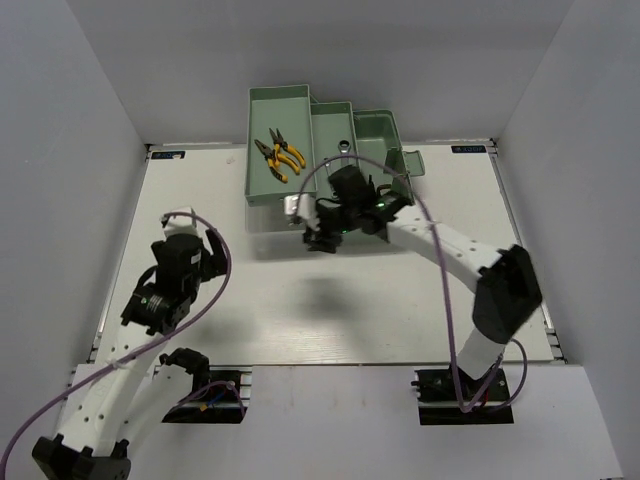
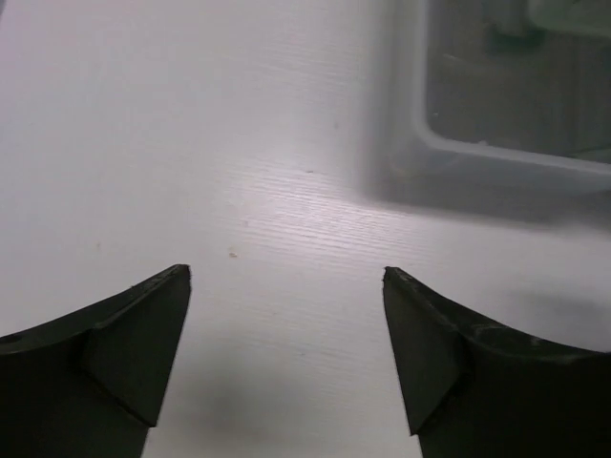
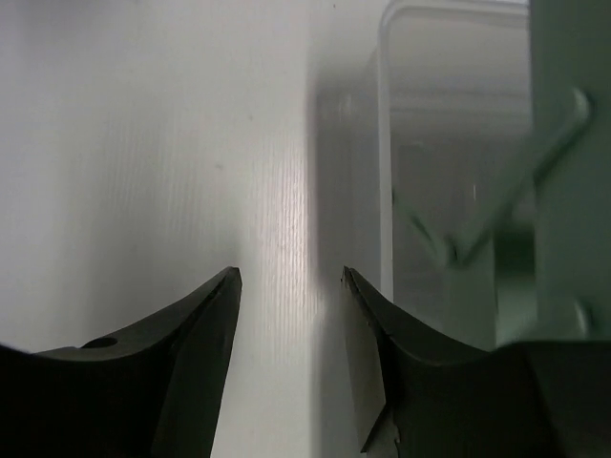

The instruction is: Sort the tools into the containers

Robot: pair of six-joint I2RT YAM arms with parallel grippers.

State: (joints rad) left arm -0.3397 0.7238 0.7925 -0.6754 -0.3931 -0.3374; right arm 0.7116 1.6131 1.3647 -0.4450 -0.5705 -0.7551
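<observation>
While two yellow-handled pliers [image 1: 278, 155] lie side by side in the left fold-out tray [image 1: 262, 100], the pale green plastic toolbox [image 1: 385, 125] stands opened out at the far middle of the white table [image 1: 300, 320].

- Middle tray: two silvery wrenches.
- Translucent lid [image 1: 262, 215]: folded down on the near side of the toolbox, lying on the table.
- Right gripper [image 1: 322, 235]: hangs at the near edge of the lid. Its wrist view shows the black fingers [image 3: 191, 324] parted by a narrow gap over bare table, grasping nothing.
- Left gripper [image 1: 195, 240]: near left, well apart from the toolbox. Its fingers [image 2: 143, 324] are spread wide and released, with the lid's corner [image 2: 496, 143] just beyond them.
</observation>
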